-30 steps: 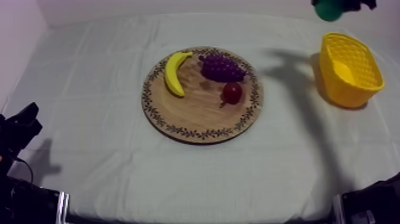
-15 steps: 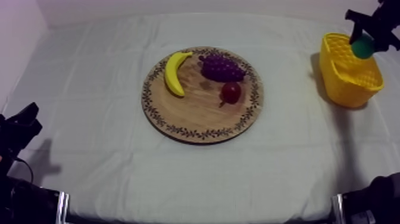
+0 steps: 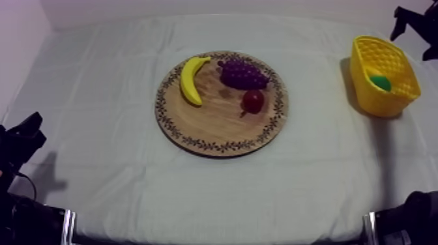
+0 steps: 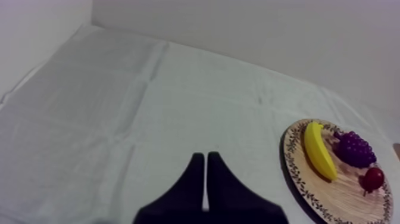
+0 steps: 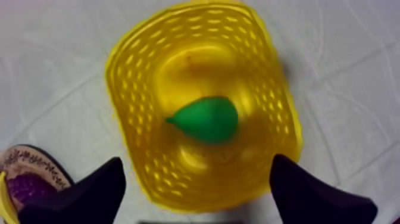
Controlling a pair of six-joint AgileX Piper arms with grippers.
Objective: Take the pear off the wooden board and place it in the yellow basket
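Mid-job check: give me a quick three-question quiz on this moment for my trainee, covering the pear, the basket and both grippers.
1. True or false: the green toy pear lies inside the yellow plastic basket.
2. Pick one. The right gripper is: A) open above the basket, holding nothing; B) shut on the pear; C) shut as a narrow wedge.
3. Fill the gap: the left gripper, over the grey-white cloth, has its two black fingers lying ___ with nothing between them.

Key: 1 true; 2 A; 3 together.
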